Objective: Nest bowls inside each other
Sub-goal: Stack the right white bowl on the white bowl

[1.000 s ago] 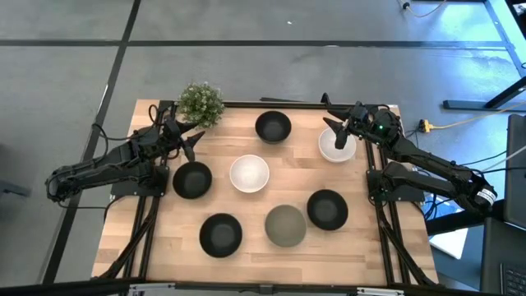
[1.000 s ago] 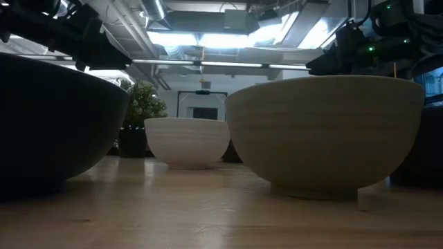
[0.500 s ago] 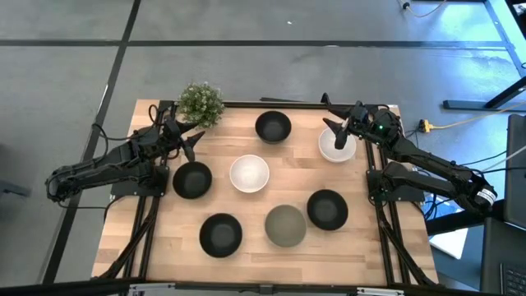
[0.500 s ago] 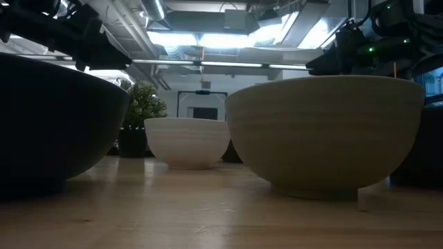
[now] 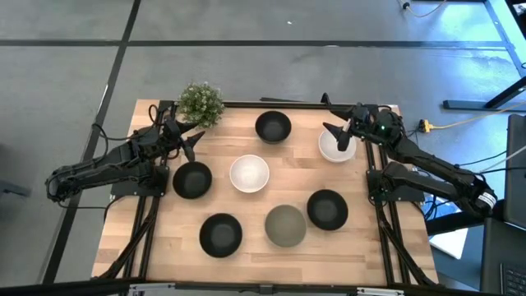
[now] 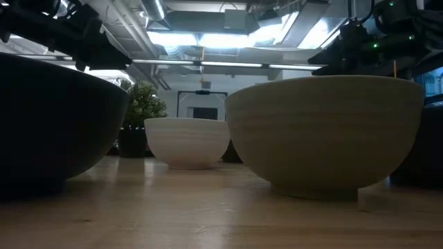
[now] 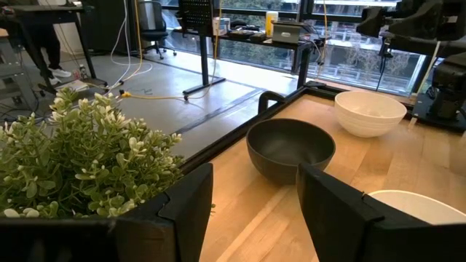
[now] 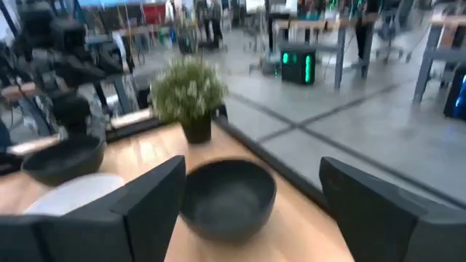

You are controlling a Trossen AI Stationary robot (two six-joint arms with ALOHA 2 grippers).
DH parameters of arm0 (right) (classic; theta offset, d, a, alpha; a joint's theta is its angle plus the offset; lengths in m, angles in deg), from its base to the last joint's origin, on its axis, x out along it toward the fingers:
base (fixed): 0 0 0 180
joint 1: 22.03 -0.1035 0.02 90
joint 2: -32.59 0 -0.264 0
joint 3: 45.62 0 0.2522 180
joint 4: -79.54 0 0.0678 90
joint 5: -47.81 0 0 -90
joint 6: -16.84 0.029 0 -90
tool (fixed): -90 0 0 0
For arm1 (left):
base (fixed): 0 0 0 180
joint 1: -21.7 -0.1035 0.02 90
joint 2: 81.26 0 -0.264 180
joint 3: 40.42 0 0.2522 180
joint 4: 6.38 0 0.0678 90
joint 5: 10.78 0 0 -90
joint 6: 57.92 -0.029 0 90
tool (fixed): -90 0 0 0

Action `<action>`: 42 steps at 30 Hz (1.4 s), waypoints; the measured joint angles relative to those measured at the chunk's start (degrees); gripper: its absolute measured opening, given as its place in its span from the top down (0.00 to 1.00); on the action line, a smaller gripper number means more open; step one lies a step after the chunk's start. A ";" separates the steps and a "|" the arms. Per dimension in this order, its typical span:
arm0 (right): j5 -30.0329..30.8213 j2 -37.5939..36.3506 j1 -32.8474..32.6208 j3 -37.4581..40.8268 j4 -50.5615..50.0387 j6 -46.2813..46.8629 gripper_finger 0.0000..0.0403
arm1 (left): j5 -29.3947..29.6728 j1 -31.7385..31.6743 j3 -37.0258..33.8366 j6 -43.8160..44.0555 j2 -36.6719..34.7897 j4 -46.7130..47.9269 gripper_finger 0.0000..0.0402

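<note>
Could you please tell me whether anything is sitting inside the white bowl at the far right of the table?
The right claw hangs open above the white bowl, covering part of its inside. The visible part looks empty, with no bowl nested in it. What lies beneath the claw cannot be seen.

Black bowl [image 6: 48, 124] cut off at edge

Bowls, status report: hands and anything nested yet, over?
Left hand open, beside the potted plant. Right hand open, over the back-right white bowl. All seven bowls separate, none nested. Nothing blocking.
</note>
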 joint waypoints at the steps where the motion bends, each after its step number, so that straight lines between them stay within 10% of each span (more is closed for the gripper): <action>1: 0.22 -0.26 0.00 -1.46 -3.98 -0.67 0.21 | -0.01 0.02 0.00 0.01 -0.01 0.00 0.52; 17: 11.24 -0.46 -0.01 -26.16 -56.64 -5.97 0.21 | 0.00 0.00 -0.01 0.01 0.00 0.00 0.52; 30: 26.75 1.51 0.00 -20.37 -59.65 5.83 0.23 | 0.06 0.02 0.01 0.01 -0.01 -0.04 0.52; 42: 24.24 9.31 0.03 -17.90 -61.07 17.84 0.30 | 0.04 0.00 0.00 0.01 -0.01 -0.09 0.52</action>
